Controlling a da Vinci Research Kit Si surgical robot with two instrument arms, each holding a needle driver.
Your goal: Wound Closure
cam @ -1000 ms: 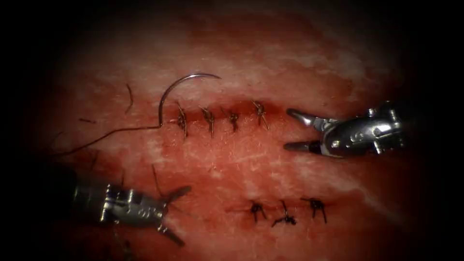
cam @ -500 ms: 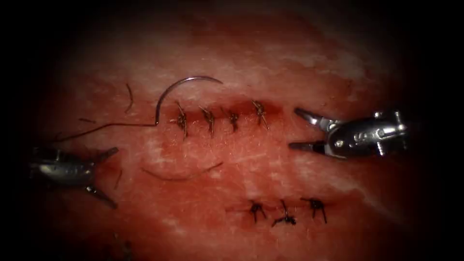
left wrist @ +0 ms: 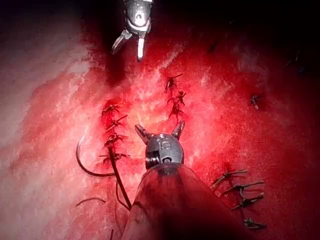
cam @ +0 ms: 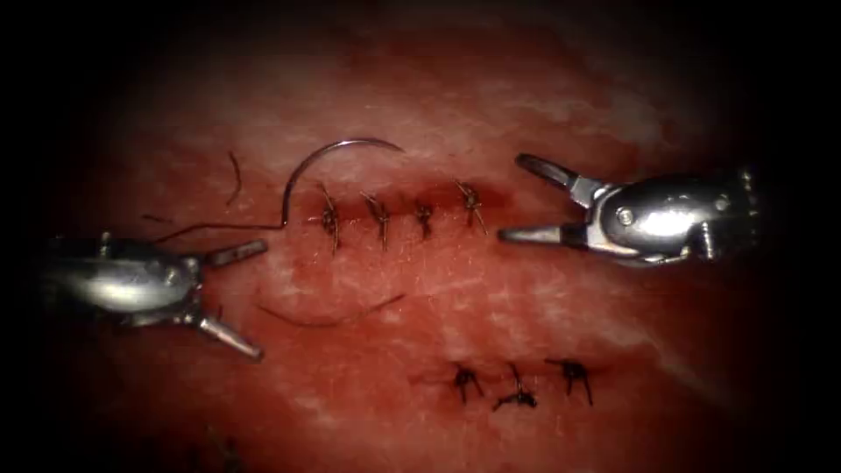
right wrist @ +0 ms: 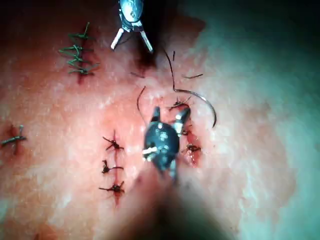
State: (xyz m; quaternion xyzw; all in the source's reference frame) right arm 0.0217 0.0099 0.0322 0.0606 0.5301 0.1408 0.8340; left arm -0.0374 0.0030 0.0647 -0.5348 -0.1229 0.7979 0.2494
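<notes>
— Where resting free, on the tissue (cam: 491,289) at the left end of the stitched cut (cam: 399,206): the needle (cam: 308,166), arching from about 9 o'clock of the first stitch up and over toward 12 o'clock. Held by neither tool. Whether the tip enters the tissue, cannot tell.

— And the thread (cam: 219,229)?

— Trailing from the needle's lower end toward 9 o'clock, passing just above the left pincer (cam: 235,294). Loose cut piece of thread (cam: 328,315) lying at 6 o'clock of the cut.

— Left pincer?

— Jaws spread wide, gripping nothing, left of the cut, upper jaw close to the needle's lower end. Seen also from its own wrist (left wrist: 157,131), jaws parted.

— Right pincer (cam: 521,197)?

— Also spread wide, empty, at 3 o'clock of the cut's right end, lower jaw just beside the last stitch.

— Elsewhere?

— Second row of stitches (cam: 517,381) at 5 o'clock of the cut.
</notes>
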